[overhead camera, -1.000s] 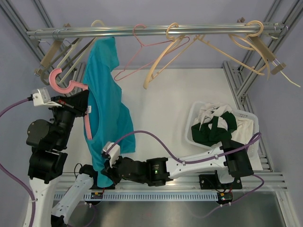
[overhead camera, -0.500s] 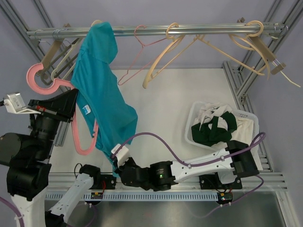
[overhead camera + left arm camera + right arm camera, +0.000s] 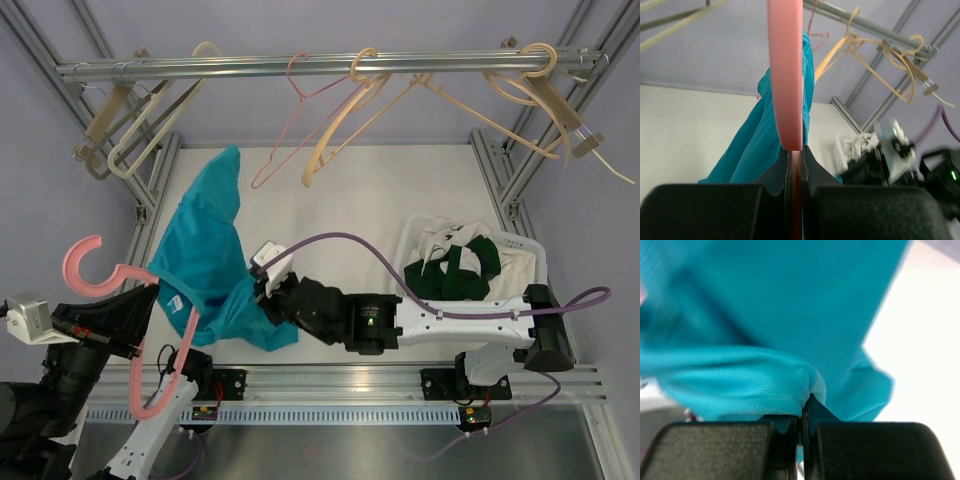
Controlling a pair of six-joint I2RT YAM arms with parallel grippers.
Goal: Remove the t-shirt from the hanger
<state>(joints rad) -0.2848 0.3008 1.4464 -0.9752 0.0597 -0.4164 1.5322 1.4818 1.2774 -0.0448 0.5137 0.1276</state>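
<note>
The pulling-off step is judged to be in hand. The pink hanger (image 3: pixel 100 283) is pinched between the left gripper's (image 3: pixel 795 159) closed fingers, far left of the basket (image 3: pixel 412 232). The t-shirt (image 3: pixel 205 270), bunched left of the basket, is clamped by the right gripper (image 3: pixel 804 421). Next, shirt and hanger need to be drawn apart.
</note>
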